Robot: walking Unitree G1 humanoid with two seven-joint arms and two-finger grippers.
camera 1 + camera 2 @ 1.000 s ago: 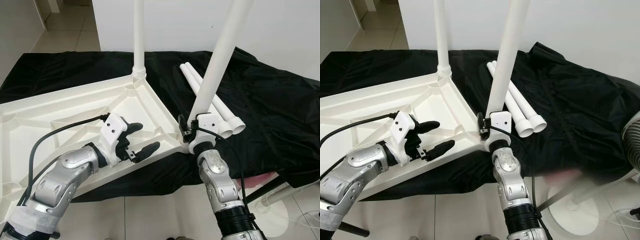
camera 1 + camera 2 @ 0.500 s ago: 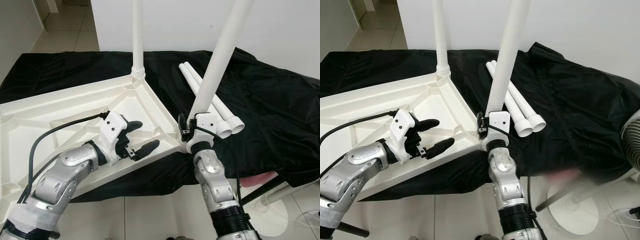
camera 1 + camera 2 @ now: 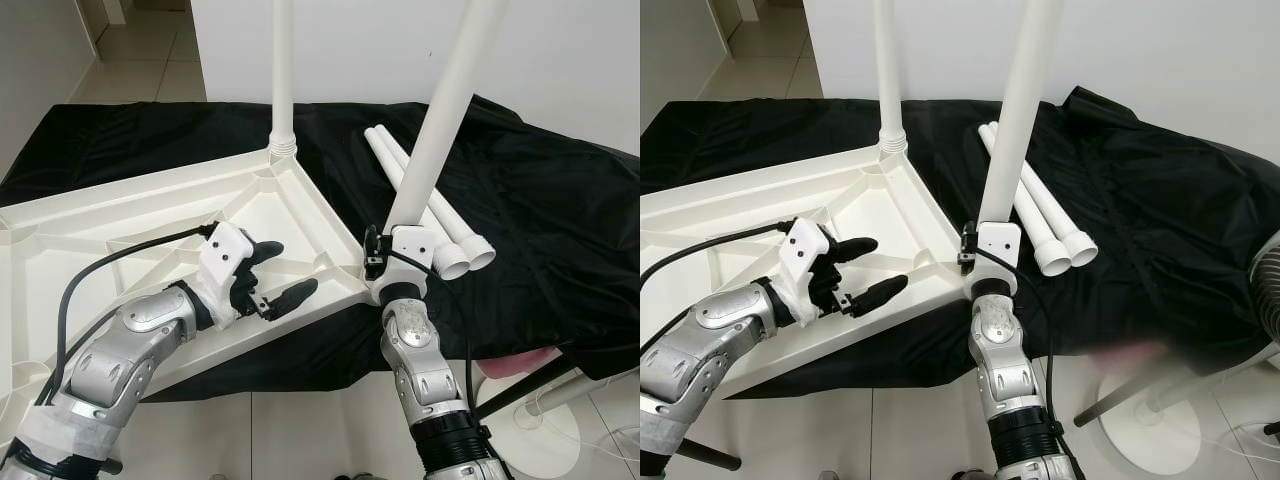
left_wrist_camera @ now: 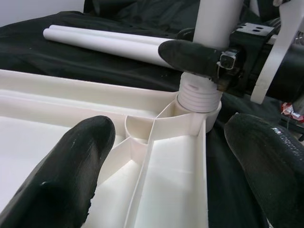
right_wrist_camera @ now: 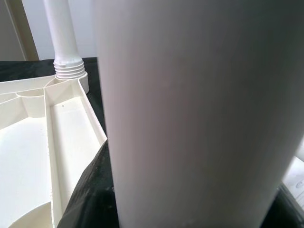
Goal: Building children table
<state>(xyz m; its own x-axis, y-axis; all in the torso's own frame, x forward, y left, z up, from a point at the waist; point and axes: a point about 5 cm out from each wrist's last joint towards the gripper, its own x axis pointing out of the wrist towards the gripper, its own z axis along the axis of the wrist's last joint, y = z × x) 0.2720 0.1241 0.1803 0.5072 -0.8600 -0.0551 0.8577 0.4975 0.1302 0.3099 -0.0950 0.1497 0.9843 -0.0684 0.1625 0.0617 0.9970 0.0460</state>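
Note:
The white plastic tabletop [image 3: 120, 215] lies upside down on a black cloth. One white leg [image 3: 283, 90] stands upright in its far corner socket. A second leg [image 3: 445, 110] leans over the near right corner, its threaded end in the socket [image 4: 199, 97]. My right gripper [image 3: 385, 262] is shut on this leg just above the socket. My left gripper [image 3: 297, 266] hovers open over the tabletop's ribbed underside, a short way left of that corner, pointing at it. Two loose legs [image 3: 425, 205] lie side by side on the cloth to the right.
The black cloth [image 3: 560, 220] covers the whole work surface and hangs over its front edge. A white round stand base [image 3: 1160, 420] and a dark pole sit on the tiled floor at the lower right. A white wall rises behind.
My right forearm has swung a little left under the held leg, and the leg stands slightly steeper. The left gripper has hardly moved.

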